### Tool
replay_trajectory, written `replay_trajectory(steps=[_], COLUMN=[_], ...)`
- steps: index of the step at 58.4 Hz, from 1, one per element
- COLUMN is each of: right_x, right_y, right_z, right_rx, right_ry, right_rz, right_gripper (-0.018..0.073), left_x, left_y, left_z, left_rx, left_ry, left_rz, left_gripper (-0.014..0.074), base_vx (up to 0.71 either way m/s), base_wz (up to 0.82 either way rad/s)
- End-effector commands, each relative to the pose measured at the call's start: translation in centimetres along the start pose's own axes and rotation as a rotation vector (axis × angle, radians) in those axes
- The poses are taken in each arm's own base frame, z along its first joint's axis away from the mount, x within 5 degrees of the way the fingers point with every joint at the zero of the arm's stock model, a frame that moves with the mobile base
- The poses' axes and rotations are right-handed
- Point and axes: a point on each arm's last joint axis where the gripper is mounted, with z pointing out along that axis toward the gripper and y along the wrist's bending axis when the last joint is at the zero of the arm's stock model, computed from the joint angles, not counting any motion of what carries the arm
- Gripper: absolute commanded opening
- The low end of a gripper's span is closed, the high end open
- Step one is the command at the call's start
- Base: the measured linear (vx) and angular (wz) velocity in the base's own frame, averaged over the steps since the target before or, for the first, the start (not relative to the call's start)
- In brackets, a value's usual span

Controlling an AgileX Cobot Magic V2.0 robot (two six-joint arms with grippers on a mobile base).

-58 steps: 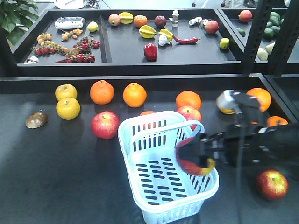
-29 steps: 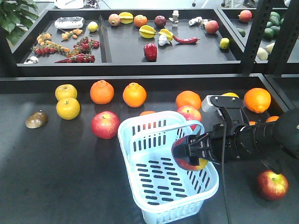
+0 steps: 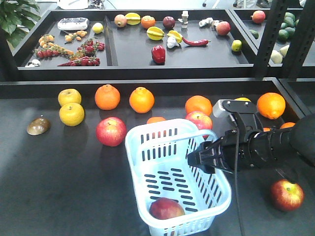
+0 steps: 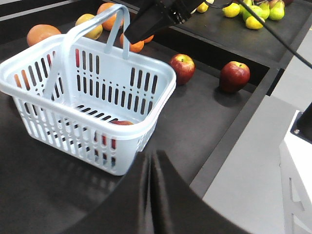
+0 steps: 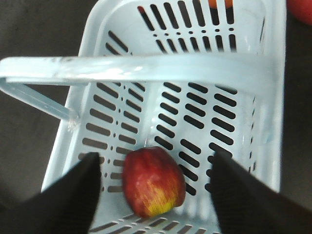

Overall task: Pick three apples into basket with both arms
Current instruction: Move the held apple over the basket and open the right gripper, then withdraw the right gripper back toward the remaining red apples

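Note:
The pale blue basket (image 3: 167, 177) stands at the front of the dark table. One red apple (image 3: 166, 208) lies on its base near the front wall. My right gripper (image 3: 197, 158) is open and empty over the basket's right rim. In the right wrist view the apple (image 5: 153, 181) lies free between and below the spread fingers (image 5: 73, 195), inside the basket (image 5: 195, 122). Other red apples sit left of the basket (image 3: 110, 131), behind it (image 3: 199, 119) and at the far right (image 3: 286, 194). My left gripper (image 4: 152, 161) is shut and empty, short of the basket (image 4: 97, 78).
Oranges (image 3: 141, 100) and yellow fruits (image 3: 71, 114) line the table's back edge. A brown object (image 3: 38, 126) lies at the left. Black trays of mixed produce (image 3: 158, 54) stand behind. The table's front edge (image 4: 234, 136) runs close to the basket's front side.
My right gripper held an apple over the basket. It has opened, and the apple now lies on the basket's base. The basket has shifted slightly.

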Motion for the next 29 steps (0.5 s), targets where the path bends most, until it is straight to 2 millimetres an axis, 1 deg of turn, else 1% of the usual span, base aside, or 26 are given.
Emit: replay_trajectory(steps=[1,7,8,13,17,22,26,29], right_x=[-1.2,-0.9,-0.9,-0.5,-0.1,0.5,0.9,1.2], right_y=[1.0,1.0,1.0,0.2,-1.2,-3.8,-6.1,-7.3], right_z=[-2.4,-4.2,-4.6,-6.2,-7.5,-8.8,-9.8,-10.2], right_rx=[-0.015,-0.004,0.001,0.053,0.15,0.331,0.478,0.544], right_ry=[-0.075,-0.073,-0.076,-0.061,-0.039,-0.008,0.01,0.027], right_rz=[-0.051,-0.068,-0.068,-0.05,-0.03,0.036,0.124,0.163], right_gripper=[0.0242,0.0001,-0.0016,-0.0011,-0.0006,-0.0004,-0.0001,0.0006], left_x=[-1.2,-1.2,-1.2,-1.2,-1.2,-1.2,-1.2,-1.2], left_y=[0.1,0.1,0.1,0.1,0.1,0.1,0.1,0.1], left_z=[-0.1,-0.1,-0.1,-0.1,-0.1,-0.1,-0.1,-0.1], left_rx=[-0.017,-0.017,-0.017,-0.017,-0.018,-0.019,-0.019,-0.019], left_ry=[-0.067,-0.067,-0.067,-0.067,-0.068,-0.069,-0.069,-0.069], left_rz=[-0.027,-0.027,-0.027,-0.027,-0.027,-0.027,-0.027,-0.027], left_gripper=[-0.0006,-0.0006,-0.0006,-0.0006,-0.0006,-0.0006,-0.0006,-0.0006], base_vx=[0.0,0.0,0.0,0.0,0.0,0.0,0.0,0.0], base_wz=[0.0,0.0,0.0,0.0,0.0,0.0,0.0,0.0])
